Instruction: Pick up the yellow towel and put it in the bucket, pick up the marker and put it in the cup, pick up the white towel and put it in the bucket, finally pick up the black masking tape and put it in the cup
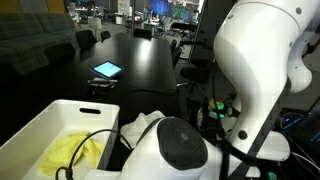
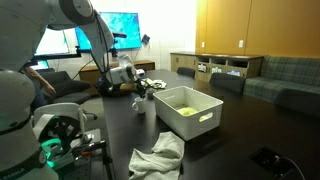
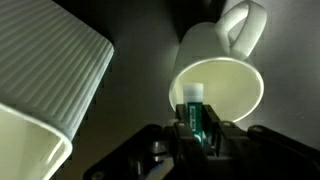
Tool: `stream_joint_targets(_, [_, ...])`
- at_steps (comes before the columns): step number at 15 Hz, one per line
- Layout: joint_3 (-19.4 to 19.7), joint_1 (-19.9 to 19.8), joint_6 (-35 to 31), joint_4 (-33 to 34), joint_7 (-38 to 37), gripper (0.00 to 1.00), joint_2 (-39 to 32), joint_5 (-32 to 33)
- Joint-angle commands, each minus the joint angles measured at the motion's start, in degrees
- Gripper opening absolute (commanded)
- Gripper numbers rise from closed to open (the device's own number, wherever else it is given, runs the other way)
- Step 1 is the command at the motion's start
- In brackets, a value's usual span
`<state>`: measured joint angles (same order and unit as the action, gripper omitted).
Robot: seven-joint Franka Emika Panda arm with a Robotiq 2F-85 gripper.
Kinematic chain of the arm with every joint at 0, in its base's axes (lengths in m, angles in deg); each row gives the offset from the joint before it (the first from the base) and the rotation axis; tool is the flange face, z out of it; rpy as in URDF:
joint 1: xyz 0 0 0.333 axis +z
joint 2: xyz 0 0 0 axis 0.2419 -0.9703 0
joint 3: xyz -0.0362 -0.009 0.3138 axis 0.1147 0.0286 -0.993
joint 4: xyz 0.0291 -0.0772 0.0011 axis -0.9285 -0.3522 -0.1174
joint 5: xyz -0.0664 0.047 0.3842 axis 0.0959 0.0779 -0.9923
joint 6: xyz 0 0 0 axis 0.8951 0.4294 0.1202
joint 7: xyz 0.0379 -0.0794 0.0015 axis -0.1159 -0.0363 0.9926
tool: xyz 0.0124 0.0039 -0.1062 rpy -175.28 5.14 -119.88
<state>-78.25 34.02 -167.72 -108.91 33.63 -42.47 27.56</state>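
In the wrist view my gripper (image 3: pixel 193 122) is shut on a green marker (image 3: pixel 192 108) with a white cap. It holds the marker upright over the mouth of a white cup (image 3: pixel 232 88) with a handle. The white bucket (image 1: pixel 58 112) (image 2: pixel 203 120) stands on the dark table in both exterior views, and the yellow towel (image 1: pixel 74 152) (image 2: pixel 184 106) lies inside it. The white towel (image 2: pixel 158 158) lies crumpled on the table in front of the bucket. In an exterior view the gripper (image 2: pixel 141 90) hangs just beside the bucket's far end. The black masking tape is not visible to me.
A white ribbed container (image 3: pixel 50 70) stands close beside the cup in the wrist view. A tablet with a lit screen (image 1: pixel 106 70) lies further along the table. The arm's white body (image 1: pixel 262 70) and a black cable (image 1: pixel 95 138) crowd the bucket's near side.
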Motion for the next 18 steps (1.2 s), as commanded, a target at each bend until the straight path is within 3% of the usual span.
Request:
stream_joint_targets(1, [1.86, 2.11, -0.78, 1.64, 2.10, 0.13, -1.51, -1.67])
stream_joint_targets(7, [4.44, 4.76, -2.08, 0.91, 1.20, 0.12, -1.98, -1.51])
stream_joint_targets(8, [5.13, 5.42, -2.14, 0.86, 1.02, 0.46, -2.07, -1.37])
stream_joint_targets(10, [6.02, 6.28, -2.37, 0.54, 1.05, 0.53, -1.99, -1.36])
stream_joint_targets(16, [10.14, 10.14, -4.30, -5.39, 3.34, 0.98, 3.55, 0.07])
stream_joint_targets(18, [9.59, 9.74, -2.21, -8.74, 7.28, 1.00, 7.44, 0.98])
